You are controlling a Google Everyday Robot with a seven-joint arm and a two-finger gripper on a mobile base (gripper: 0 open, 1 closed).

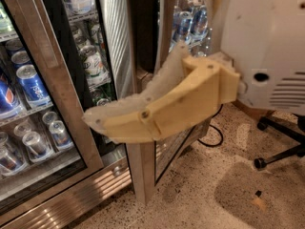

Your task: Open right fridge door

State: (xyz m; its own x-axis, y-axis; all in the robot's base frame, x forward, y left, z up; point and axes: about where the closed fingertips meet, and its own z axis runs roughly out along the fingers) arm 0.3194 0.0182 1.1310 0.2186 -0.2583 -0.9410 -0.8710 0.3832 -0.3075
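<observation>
The right fridge door [142, 175] stands swung open, its steel edge toward the camera and its top cut off. The tan gripper [95, 120] crosses in front of that edge, its tip at the fridge [71, 205] opening. The gripper's fingers are apart. Shelved cans [93, 61] show partly behind it. The white robot body [271, 46] blocks the upper right, and an office chair [281, 149] is cut off.

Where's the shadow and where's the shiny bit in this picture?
Camera view: a big soft shadow darkens the speckled floor at the lower right. Camera view: pale streaks of light glare on the steel above the gripper, which reaches across the steel frame of the right fridge door.
</observation>
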